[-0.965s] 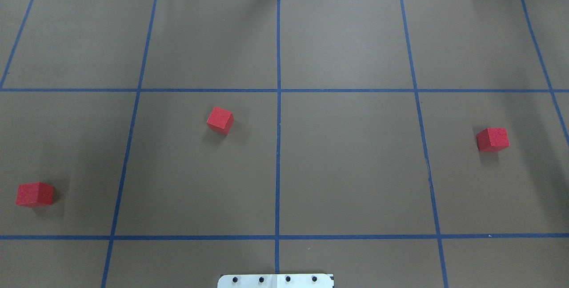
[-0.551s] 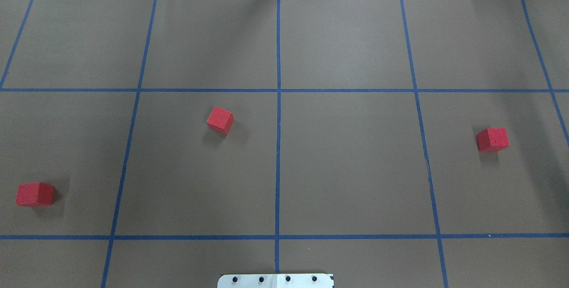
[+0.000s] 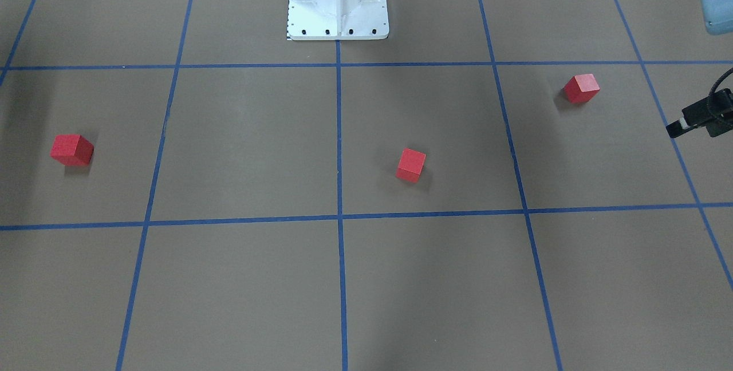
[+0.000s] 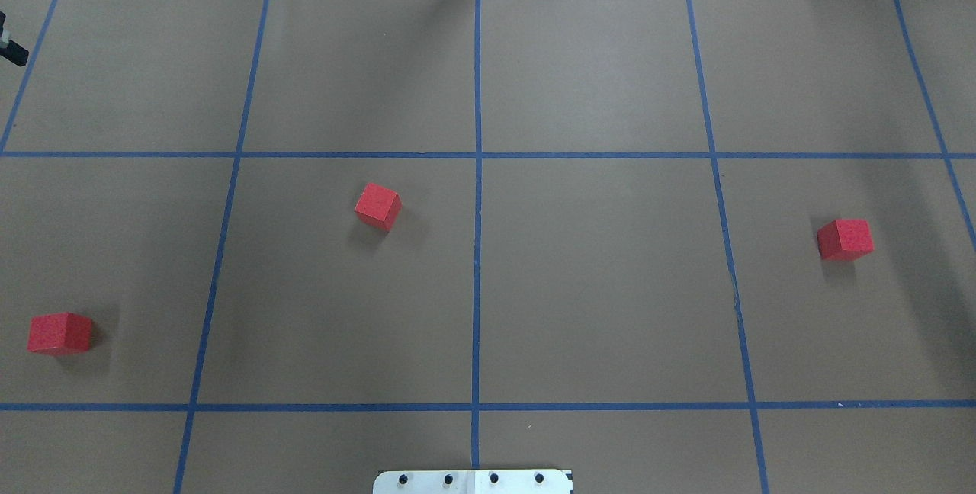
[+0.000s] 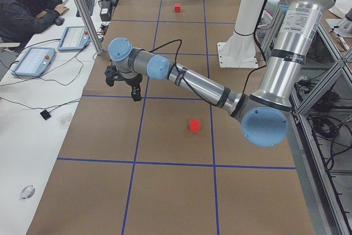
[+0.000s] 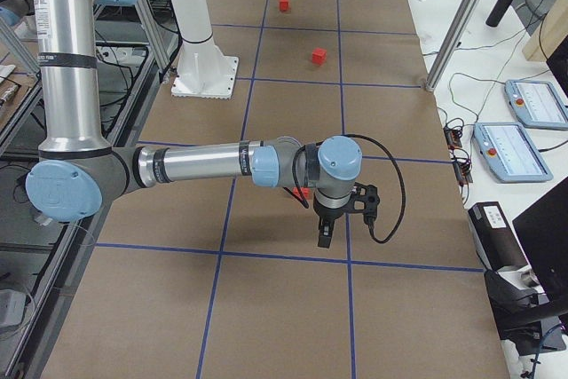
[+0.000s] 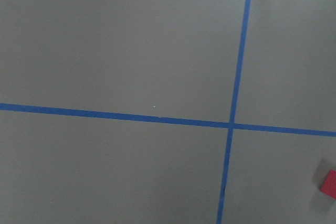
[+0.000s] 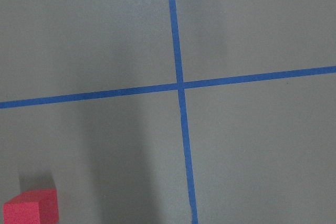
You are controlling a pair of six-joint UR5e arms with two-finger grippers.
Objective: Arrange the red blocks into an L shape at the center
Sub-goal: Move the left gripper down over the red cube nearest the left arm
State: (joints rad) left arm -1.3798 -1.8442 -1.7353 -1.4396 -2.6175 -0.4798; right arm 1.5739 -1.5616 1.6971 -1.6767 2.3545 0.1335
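Left pincer point(image 5: 135, 94) hangs above the brown surface point(image 4: 610, 288), and its fingers are spread. First red block point(image 4: 59, 333) sits back toward the robot from it. Second red block point(image 4: 377, 206) lies well off to its inner side, short of the center point(image 4: 478, 155). Right pincer point(image 6: 324, 233): again, spread. Third red block point(image 4: 845, 239) lies close by it, half hidden behind the wrist.

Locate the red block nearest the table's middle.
The middle red block sits on the robot's left, just left of the central blue tape line in the overhead view, in the middle row of grid squares.
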